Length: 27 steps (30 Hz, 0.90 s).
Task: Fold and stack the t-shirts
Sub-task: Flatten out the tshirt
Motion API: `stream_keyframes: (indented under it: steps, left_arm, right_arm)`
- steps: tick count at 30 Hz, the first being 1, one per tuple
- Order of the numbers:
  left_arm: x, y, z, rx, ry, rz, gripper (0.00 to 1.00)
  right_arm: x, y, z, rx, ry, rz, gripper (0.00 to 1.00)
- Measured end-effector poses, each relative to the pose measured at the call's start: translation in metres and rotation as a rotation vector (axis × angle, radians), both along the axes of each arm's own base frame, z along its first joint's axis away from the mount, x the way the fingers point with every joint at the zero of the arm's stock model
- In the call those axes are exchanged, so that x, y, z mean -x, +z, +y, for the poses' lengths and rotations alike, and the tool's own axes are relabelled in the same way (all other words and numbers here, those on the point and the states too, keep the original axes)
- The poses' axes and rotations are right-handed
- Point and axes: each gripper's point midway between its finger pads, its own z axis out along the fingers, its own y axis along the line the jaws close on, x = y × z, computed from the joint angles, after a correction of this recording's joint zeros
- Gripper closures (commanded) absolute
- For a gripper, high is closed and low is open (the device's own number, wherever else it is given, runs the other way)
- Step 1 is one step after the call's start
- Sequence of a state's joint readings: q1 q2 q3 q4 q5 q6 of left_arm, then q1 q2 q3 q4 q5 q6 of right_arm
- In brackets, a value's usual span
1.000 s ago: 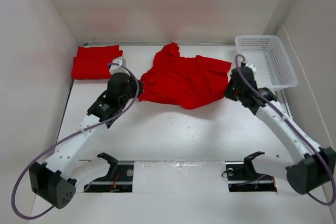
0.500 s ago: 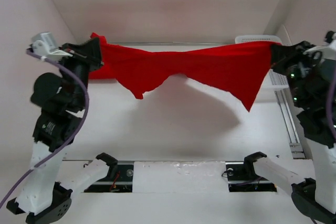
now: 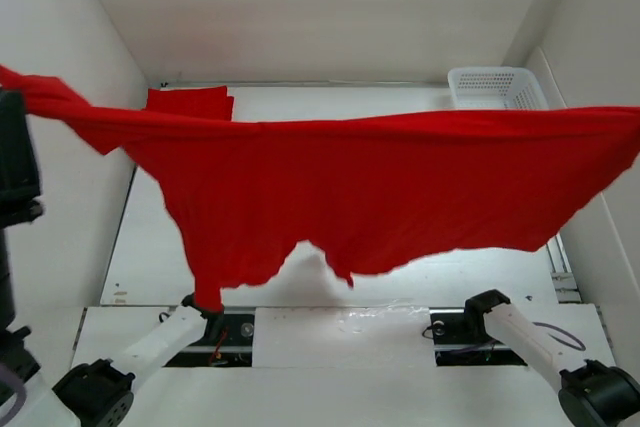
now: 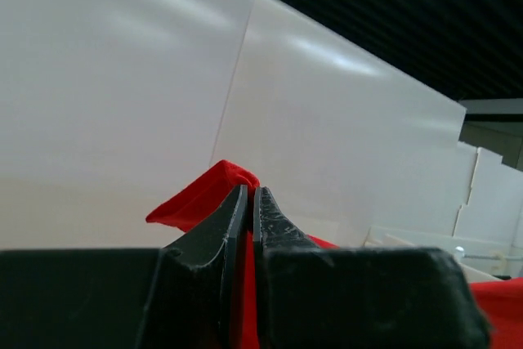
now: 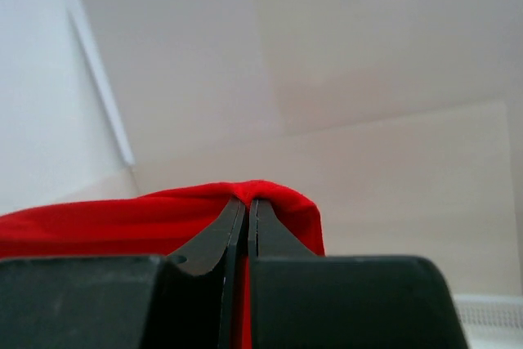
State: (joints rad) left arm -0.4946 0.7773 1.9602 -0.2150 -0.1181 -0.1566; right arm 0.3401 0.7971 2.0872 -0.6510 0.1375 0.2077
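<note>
As each gripper [image 4: 249, 194] [image 5: 247, 203] pinches an end, the t-shirt [image 3: 380, 187] hangs between.

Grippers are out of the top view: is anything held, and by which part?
The left gripper and right gripper each pinch a bunched edge of the red t-shirt, at opposite ends.

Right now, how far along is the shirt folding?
Done: one folded shirt lies at the far left. In hand: a second shirt hangs stretched in the air, with the left gripper and right gripper each shut on an edge. Left: lay it flat, fold it and stack it on the folded shirt.
</note>
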Motion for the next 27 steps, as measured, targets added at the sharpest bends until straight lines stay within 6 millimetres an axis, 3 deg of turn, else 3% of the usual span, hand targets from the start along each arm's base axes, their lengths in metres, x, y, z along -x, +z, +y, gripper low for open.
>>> stream_keyframes:
  steps: [4, 6, 9, 11, 14, 17, 18, 19, 21, 23, 25, 27]
  left_arm:
    - [0.047, 0.026, 0.011, -0.021, 0.017, -0.129, 1.00]
    - [0.060, 0.032, 0.013, -0.032, 0.033, -0.166, 1.00]
    - [0.056, 0.032, 0.011, -0.037, 0.053, -0.170, 1.00]
    - [0.034, 0.026, 0.008, -0.031, 0.074, -0.133, 1.00]
    - [-0.021, 0.005, -0.003, -0.036, 0.117, -0.015, 1.00]
    - [-0.100, -0.031, -0.018, -0.049, 0.184, 0.147, 1.00]
    - [-0.140, -0.056, -0.027, -0.061, 0.218, 0.233, 1.00]
    - [-0.162, -0.072, -0.033, -0.076, 0.232, 0.284, 1.00]
    - [-0.227, -0.128, -0.051, -0.123, 0.277, 0.432, 1.00]
    - [-0.278, -0.184, -0.066, -0.179, 0.310, 0.564, 1.00]
    - [-0.331, -0.258, -0.082, -0.252, 0.344, 0.720, 1.00]
    - [-0.368, -0.331, -0.091, -0.322, 0.355, 0.868, 1.00]
  right_arm:
    - [0.038, 0.012, -0.001, 0.022, 0.048, -0.091, 1.00]
    - [0.045, 0.011, 0.001, 0.034, 0.063, -0.104, 1.00]
    - [0.037, -0.001, 0.006, 0.050, 0.069, -0.084, 1.00]
    - [0.019, -0.014, 0.011, 0.049, 0.071, -0.039, 1.00]
    - [-0.027, -0.044, 0.022, 0.037, 0.060, 0.061, 1.00]
    - [-0.101, -0.105, 0.045, 0.065, 0.056, 0.262, 1.00]
    - [-0.126, -0.128, 0.053, 0.077, 0.053, 0.335, 1.00]
    - [-0.151, -0.152, 0.060, 0.090, 0.051, 0.408, 1.00]
    - [-0.200, -0.209, 0.077, 0.112, 0.048, 0.555, 1.00]
    - [-0.245, -0.275, 0.090, 0.138, 0.042, 0.714, 1.00]
    - [-0.283, -0.339, 0.097, 0.160, 0.035, 0.870, 1.00]
    - [-0.317, -0.404, 0.098, 0.177, 0.035, 1.036, 1.00]
